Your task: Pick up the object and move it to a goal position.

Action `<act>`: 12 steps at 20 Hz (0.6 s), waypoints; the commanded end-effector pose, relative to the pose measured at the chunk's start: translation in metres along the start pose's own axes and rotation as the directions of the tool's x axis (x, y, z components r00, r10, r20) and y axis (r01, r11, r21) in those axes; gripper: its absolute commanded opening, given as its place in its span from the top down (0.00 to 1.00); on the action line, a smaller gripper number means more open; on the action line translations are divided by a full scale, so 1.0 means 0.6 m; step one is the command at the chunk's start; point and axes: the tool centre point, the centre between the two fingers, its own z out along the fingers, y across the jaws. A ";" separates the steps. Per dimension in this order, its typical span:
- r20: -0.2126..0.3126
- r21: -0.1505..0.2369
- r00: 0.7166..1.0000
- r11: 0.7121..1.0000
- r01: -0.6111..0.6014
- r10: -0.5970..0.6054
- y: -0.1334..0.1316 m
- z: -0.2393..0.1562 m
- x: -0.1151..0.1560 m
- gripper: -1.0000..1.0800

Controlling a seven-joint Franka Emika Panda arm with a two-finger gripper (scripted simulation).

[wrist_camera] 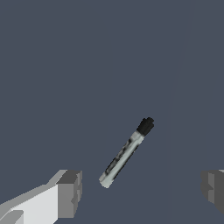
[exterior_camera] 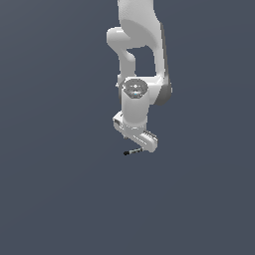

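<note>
The object (wrist_camera: 126,152) is a small grey rod with a black end, lying on the dark surface. In the wrist view it lies slanted between my two fingers (wrist_camera: 70,193), touching neither of them. My gripper (wrist_camera: 142,192) is open, its jaws spread far wider than the rod. In the exterior view the white arm hangs down over the spot, and the object (exterior_camera: 131,151) peeks out just below the gripper (exterior_camera: 142,145), black end toward the exterior view's left.
A plain dark grey surface (exterior_camera: 60,189) fills both views. No other objects, containers or edges show around the arm.
</note>
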 end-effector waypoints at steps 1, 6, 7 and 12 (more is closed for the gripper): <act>-0.001 -0.002 0.998 0.998 -0.068 0.068 0.000 0.010 -0.002 0.04; -0.003 -0.006 0.980 0.980 -0.199 0.199 -0.001 0.028 -0.007 0.04; -0.004 -0.007 0.974 0.974 -0.225 0.225 0.000 0.032 -0.008 0.04; -0.010 -0.011 0.936 0.936 -0.351 0.351 0.000 0.050 -0.013 0.04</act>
